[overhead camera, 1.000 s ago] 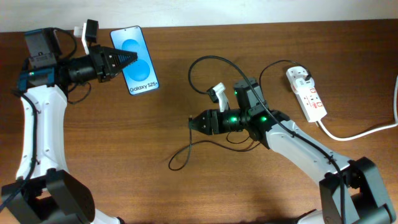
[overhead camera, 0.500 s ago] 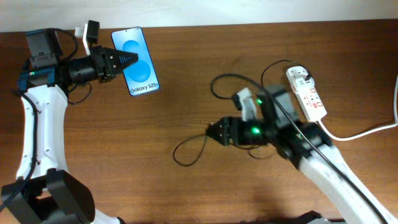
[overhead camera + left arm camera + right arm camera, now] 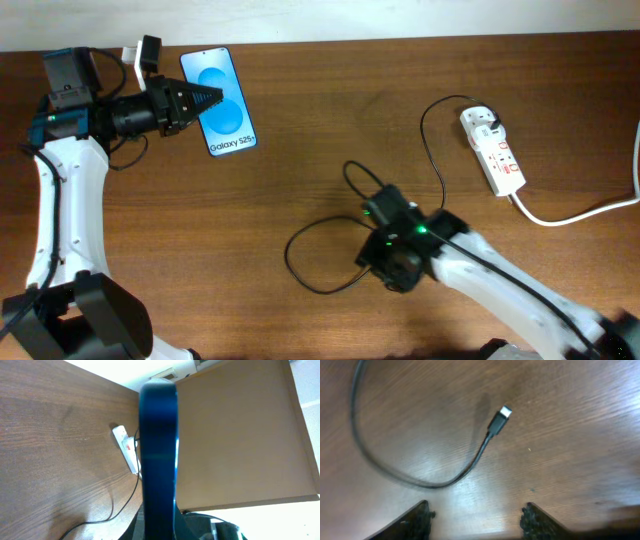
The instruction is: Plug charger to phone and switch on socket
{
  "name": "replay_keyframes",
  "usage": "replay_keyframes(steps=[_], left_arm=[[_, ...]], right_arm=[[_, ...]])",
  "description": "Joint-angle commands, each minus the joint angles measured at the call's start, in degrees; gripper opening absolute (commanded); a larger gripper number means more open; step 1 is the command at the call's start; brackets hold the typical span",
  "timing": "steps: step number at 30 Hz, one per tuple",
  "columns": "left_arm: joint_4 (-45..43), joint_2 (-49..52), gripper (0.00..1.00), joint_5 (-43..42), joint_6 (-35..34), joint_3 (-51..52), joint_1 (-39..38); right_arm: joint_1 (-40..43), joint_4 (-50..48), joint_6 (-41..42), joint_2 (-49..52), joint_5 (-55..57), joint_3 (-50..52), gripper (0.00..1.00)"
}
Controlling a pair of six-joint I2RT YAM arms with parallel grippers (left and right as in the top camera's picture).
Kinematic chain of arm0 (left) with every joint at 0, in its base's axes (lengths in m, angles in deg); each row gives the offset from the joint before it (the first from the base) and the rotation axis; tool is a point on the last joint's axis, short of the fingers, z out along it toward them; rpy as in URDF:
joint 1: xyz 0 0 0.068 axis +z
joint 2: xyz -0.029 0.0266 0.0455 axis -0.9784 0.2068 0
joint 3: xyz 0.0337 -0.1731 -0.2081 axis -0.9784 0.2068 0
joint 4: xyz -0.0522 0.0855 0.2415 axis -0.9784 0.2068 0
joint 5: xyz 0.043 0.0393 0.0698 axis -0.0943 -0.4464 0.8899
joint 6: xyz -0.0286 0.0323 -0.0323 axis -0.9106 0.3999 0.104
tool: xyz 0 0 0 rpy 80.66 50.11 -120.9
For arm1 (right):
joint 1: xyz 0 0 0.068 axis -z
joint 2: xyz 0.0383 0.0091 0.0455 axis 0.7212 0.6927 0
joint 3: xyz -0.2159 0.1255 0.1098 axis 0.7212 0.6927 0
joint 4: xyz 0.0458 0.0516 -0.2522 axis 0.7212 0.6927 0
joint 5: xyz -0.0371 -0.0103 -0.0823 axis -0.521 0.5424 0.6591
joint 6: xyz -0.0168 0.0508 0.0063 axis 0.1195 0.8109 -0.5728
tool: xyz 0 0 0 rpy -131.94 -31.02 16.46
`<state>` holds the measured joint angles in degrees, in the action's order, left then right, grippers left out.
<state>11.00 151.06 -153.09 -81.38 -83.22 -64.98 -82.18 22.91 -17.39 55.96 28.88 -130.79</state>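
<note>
The charger's plug tip (image 3: 504, 412) lay loose on the table (image 3: 580, 435), just ahead of the right gripper (image 3: 475, 512), whose fingers (image 3: 418, 519) stood apart with nothing between them. The wrist hung over it facing down, seemingly lined up for a pick, though the tip sat beyond the parted jaws rather than between them. The tip pointed away from the gripper and off to one side, its short body slanting across the wrist view, so the jaws would probably need turning to close across its width. Its cable (image 3: 481, 455) trailed back in a loose curve and, seen from overhead, looped over the table to the white adapter (image 3: 488, 121) seated in the far end of the socket (image 3: 495, 152). The socket lay well apart on the right, its long axis slanting from far-left to near-right, with the white cord (image 3: 575, 213) leaving its near end; its switches were too small to read. Across the table the left gripper (image 3: 205, 100) was clamped on the long edge of the phone (image 3: 222, 105), screen up and lit, probably to steady it for plugging. The phone's long axis ran far to near with a slight slant and its name text at the near end, so I judged its port end faced the table's middle, well apart from the tip
</note>
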Motion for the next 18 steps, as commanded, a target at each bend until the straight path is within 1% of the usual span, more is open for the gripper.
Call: replay_keyframes(steps=[1, 3, 7, 9, 12, 13, 16, 18], left_arm=[[0.0, -0.3, 0.00, -1.7, 1.3, -0.5, -0.2], [0.4, -0.3, 0.00, -1.7, 1.3, -0.5, -0.2], [0.5, -0.3, 0.00, -1.7, 1.3, -0.5, -0.2], [0.5, -0.3, 0.00, -1.7, 1.3, -0.5, -0.2], [0.5, -0.3, 0.00, -1.7, 1.3, -0.5, -0.2], [0.5, -0.3, 0.00, -1.7, 1.3, -0.5, -0.2], [0.5, -0.3, 0.00, -1.7, 1.3, -0.5, -0.2], [0.5, -0.3, 0.00, -1.7, 1.3, -0.5, -0.2]], right_arm=[[-3.0, -4.8, 8.9, 7.6, 1.9, 0.6, 0.49], [-4.2, -4.8, 13.2, 10.7, 6.5, 0.6, 0.49], [-4.2, -4.7, 14.6, 12.6, 11.1, 0.7, 0.49], [-4.2, -7.0, 14.6, 12.6, 11.9, 1.4, 0.43], [-6.2, -13.6, 14.4, 12.6, 10.6, 5.8, 0.41], [-7.3, -16.1, 14.4, 12.6, 10.4, 7.6, 0.38], [-8.6, -16.6, 14.4, 12.6, 8.9, 8.3, 0.22], [-8.6, -15.3, 14.1, 12.5, 8.3, 8.3, 0.04]])
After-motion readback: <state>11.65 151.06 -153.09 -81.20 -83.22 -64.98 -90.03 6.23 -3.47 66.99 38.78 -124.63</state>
